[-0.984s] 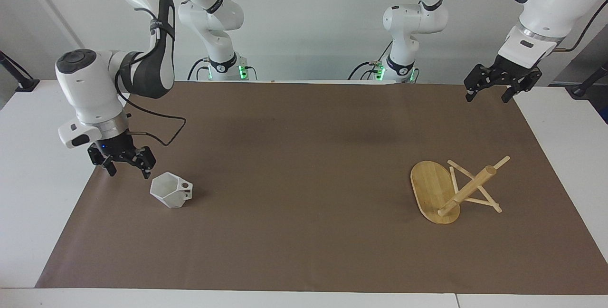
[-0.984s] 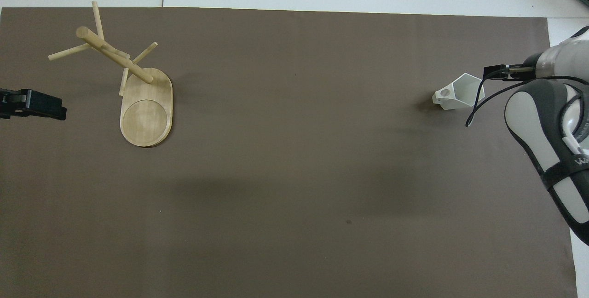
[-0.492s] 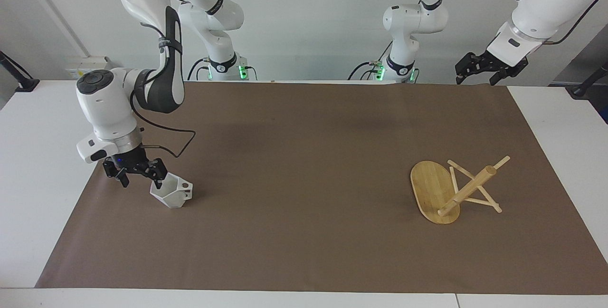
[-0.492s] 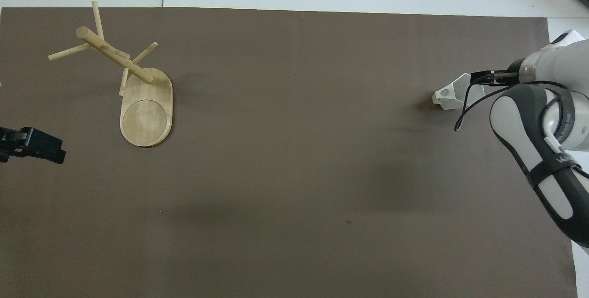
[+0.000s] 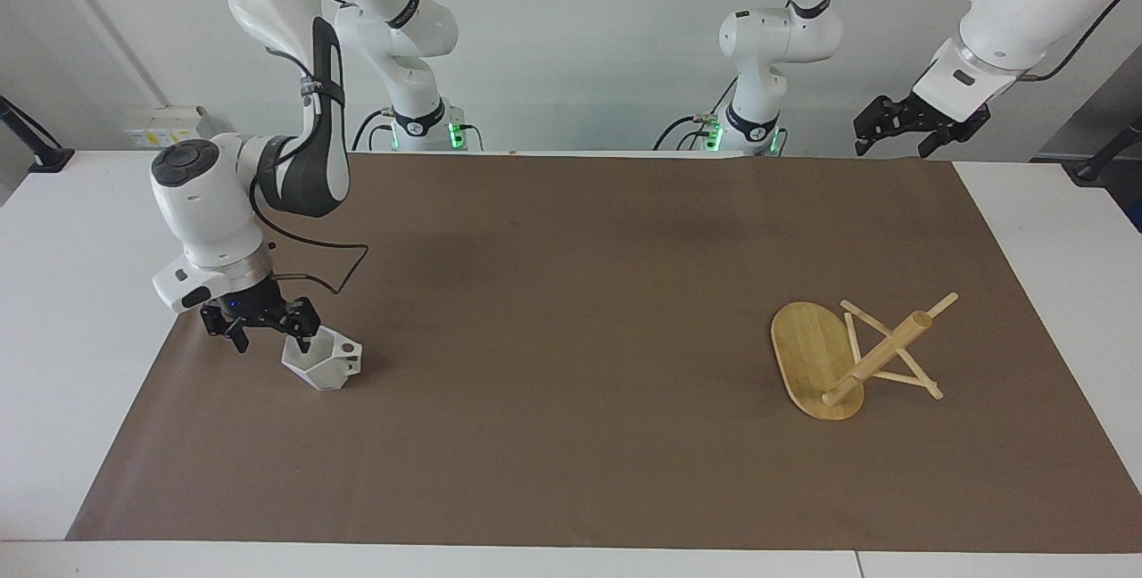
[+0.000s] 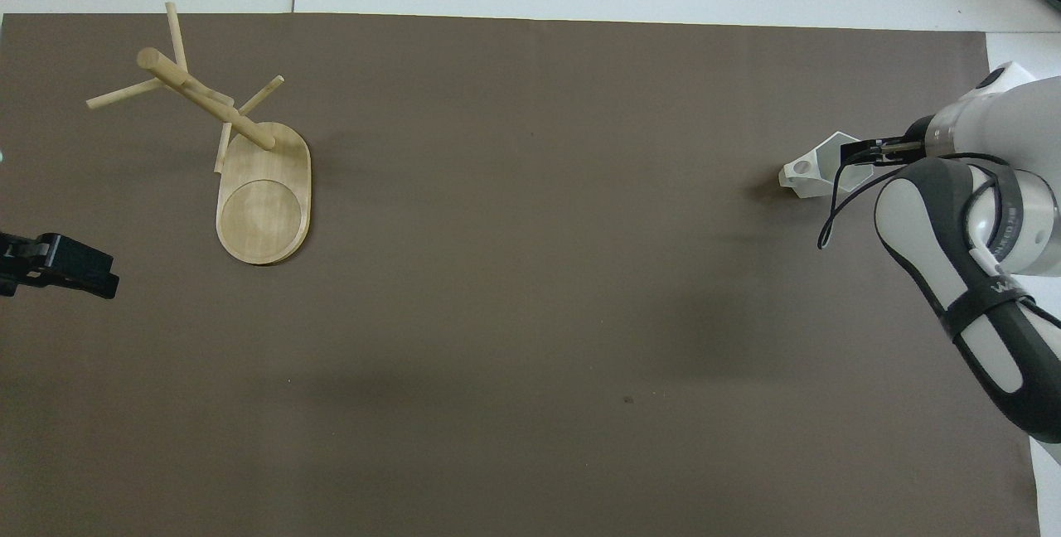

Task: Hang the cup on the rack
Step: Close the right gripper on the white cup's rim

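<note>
Changing: right pincer (image 5: pixel 260 329) has dropped to the cup's rim, one finger inside, jaws apart; grasp looks imminent.
Counter (image 5: pixel 571 435): brown mat.
Rack (image 5: pixel 852 355): standing at the left arm's end, post pointing upward.
Left pincer (image 5: pixel 919 125): raised, apart, waiting.
Cup (image 5: pixel 323 361): upright, handle toward the rack.

Stuff you can't really make out

From overhead the right arm's gripper hides part of the cup (image 6: pixel 816 168), and the frame edge crops the left gripper (image 6: pixel 58 262).
</note>
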Robot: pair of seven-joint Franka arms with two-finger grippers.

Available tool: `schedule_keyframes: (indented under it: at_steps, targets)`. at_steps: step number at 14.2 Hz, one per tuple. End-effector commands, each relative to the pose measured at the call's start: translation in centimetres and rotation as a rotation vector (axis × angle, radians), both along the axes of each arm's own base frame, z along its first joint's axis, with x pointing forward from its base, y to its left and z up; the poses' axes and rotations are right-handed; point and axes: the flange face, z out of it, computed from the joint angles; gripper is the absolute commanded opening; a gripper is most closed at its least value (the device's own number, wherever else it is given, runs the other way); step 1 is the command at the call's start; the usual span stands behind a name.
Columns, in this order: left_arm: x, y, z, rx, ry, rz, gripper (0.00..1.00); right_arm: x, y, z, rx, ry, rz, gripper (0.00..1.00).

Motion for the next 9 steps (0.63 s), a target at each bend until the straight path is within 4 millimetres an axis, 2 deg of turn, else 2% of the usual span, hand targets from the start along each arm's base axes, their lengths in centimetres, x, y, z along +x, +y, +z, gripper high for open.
schedule_keyframes:
  at_steps: [1, 7, 9]
  targets:
    - [-0.75, 0.19, 0.12, -0.015, 0.005, -0.006, 1.0, -0.22, -0.08, -0.35, -0.009, -0.012, 0.046, 1.0]
    - [-0.75, 0.19, 0.12, -0.015, 0.005, -0.006, 1.0, -0.43, -0.16, -0.73, -0.007, -0.003, 0.043, 1.0]
    - [-0.71, 0.19, 0.04, -0.015, 0.006, -0.005, 1.0, -0.48, -0.16, -0.82, -0.006, 0.0, 0.043, 0.93]
